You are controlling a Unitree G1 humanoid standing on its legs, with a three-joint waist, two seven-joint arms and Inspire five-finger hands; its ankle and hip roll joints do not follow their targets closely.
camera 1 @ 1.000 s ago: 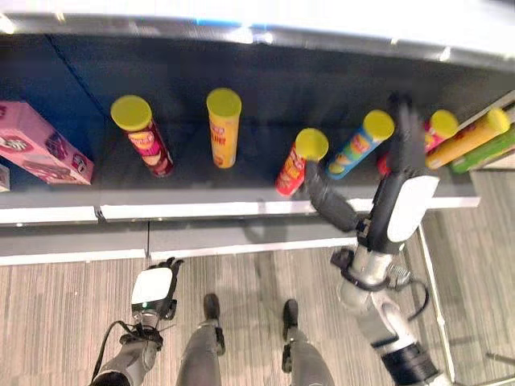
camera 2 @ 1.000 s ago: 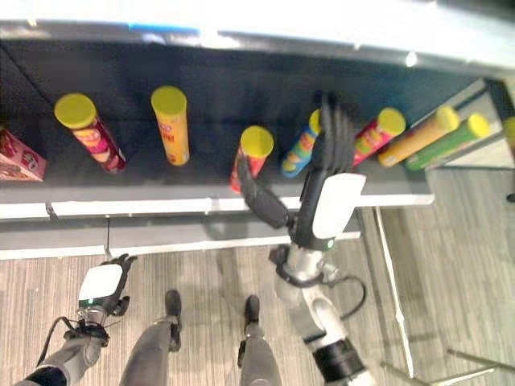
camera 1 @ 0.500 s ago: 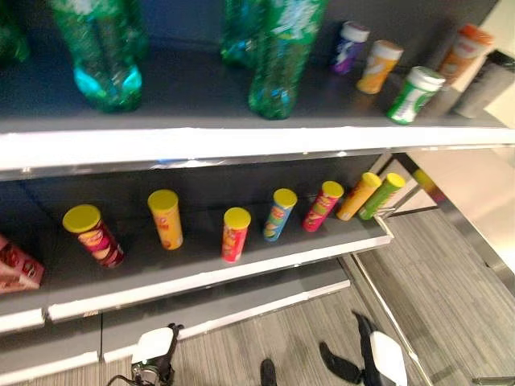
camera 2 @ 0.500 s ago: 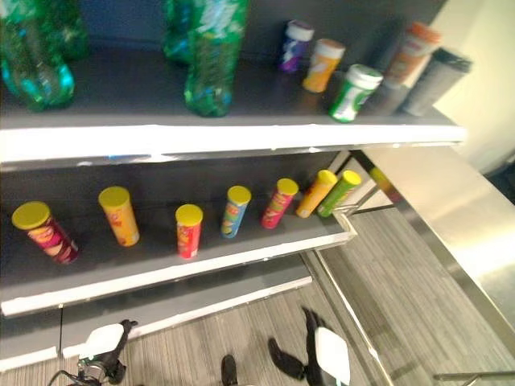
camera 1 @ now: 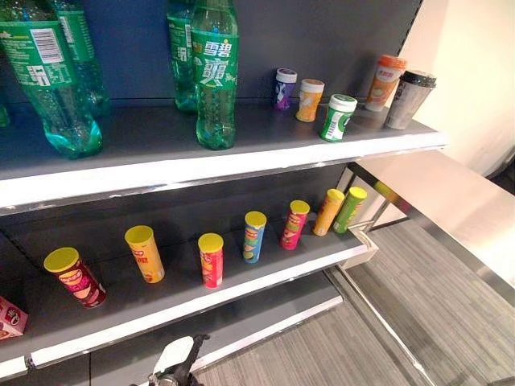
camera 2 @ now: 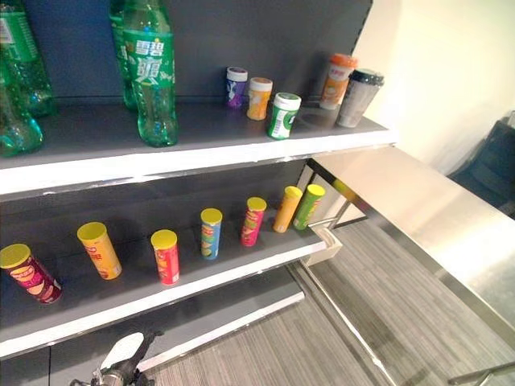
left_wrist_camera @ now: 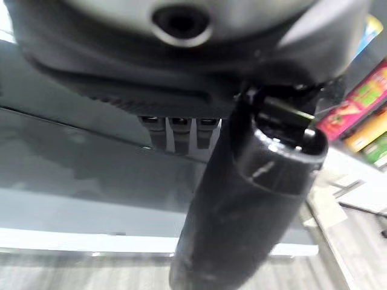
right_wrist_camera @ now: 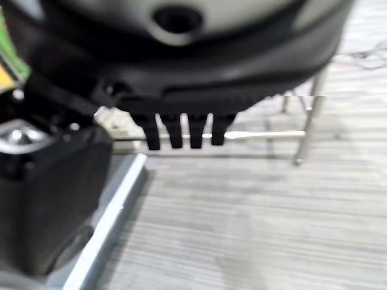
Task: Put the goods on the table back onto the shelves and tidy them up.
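Nearest, at six o'clock in the left eye view, the left robot hand (camera 1: 179,363) hangs low over the striped floor (camera 1: 386,338) with nothing in it; its own wrist view shows straight fingers (left_wrist_camera: 174,130) and a thumb standing clear, so it is relaxed and apart. The right robot hand (right_wrist_camera: 181,130) appears in its wrist view with short straight fingers spread over the floor, likewise holding nothing. Just beyond, the lower shelf (camera 1: 201,301) carries a row of crisp tubes running from eight o'clock toward three: a dark red tube (camera 1: 74,276), an orange tube (camera 1: 145,252), a red tube (camera 1: 211,259), a blue tube (camera 1: 253,236), a pink tube (camera 1: 294,223), then a yellow tube (camera 1: 327,211) and a green tube (camera 1: 349,208) just beside each other. All stand upright and apart, and a pink box (camera 1: 10,316) sits at the eight o'clock edge. At three o'clock the steel counter (camera 1: 451,205) runs away from the shelving; what shows of its top looks bare. Farthest, the upper shelf (camera 1: 161,161) holds green bottles (camera 1: 213,72) toward twelve o'clock and small jars and cups (camera 1: 338,117) toward one. Judging by this, the visible goods are already shelved and fairly orderly; whether more waits on unseen parts of the counter cannot be told, so what remains seems to be checking and straightening.
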